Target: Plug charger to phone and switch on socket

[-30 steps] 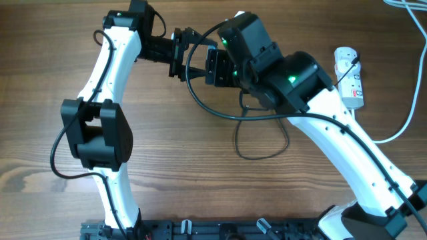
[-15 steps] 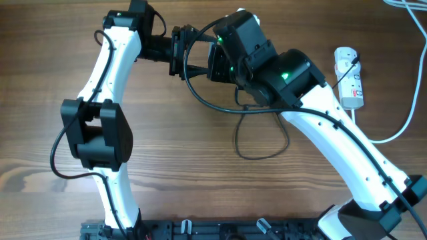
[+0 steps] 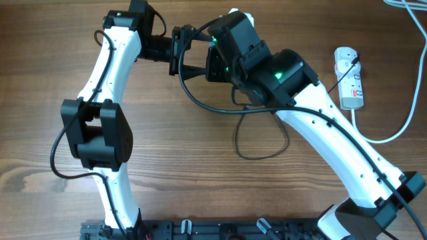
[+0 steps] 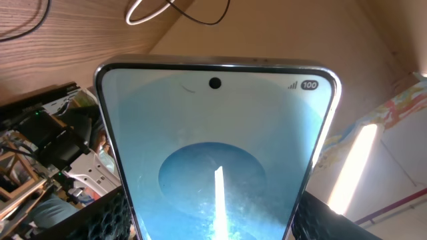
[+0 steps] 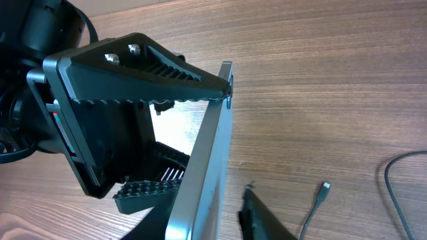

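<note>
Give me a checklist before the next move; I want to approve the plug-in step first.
1. The phone is clamped in the left gripper: ok, a finger on each side edge.
2. Screen is lit: ok, blue, battery icon reads 100.
3. The charger connector tip is held in the right gripper: not ok, it lies loose on the table, apart from the phone.
4. Right gripper is open for a pick: cannot tell, only one finger shows in the right wrist view.
5. The socket is switched on: cannot tell, the switch is too small to read.
</note>
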`<act>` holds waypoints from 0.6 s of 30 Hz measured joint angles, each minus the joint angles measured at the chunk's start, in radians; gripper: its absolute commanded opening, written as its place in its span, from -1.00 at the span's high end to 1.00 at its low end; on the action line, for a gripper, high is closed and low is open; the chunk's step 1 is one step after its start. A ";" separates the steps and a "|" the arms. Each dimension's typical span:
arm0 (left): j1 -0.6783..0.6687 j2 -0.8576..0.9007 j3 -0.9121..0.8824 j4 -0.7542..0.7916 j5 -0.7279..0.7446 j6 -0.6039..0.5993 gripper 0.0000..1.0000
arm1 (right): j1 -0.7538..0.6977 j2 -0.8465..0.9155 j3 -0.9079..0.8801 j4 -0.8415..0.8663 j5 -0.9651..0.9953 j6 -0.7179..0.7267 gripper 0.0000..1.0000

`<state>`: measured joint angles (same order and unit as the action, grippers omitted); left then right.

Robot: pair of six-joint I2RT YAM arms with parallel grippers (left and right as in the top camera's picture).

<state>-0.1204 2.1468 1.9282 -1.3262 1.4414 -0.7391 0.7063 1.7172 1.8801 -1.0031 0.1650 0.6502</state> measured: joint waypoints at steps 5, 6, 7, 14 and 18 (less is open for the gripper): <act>0.000 0.000 0.000 0.000 0.000 0.000 -0.55 | 0.001 0.000 0.000 0.001 0.000 -0.002 0.53; 0.000 0.000 0.000 0.000 0.000 0.000 -0.55 | 0.001 0.000 0.000 0.001 0.000 -0.004 0.54; 0.000 0.000 0.000 0.000 0.000 0.000 -0.55 | 0.003 0.000 0.000 0.001 0.000 -0.005 0.55; 0.000 0.000 0.000 0.000 0.000 0.000 -0.56 | 0.018 0.000 0.000 0.001 0.001 -0.011 0.75; 0.002 0.000 0.000 0.000 0.000 -0.005 -0.57 | 0.017 0.000 0.000 -0.002 0.017 -0.022 0.91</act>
<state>-0.1181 2.1464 1.9282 -1.3266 1.4414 -0.7441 0.7235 1.7172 1.8801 -1.0050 0.1822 0.6281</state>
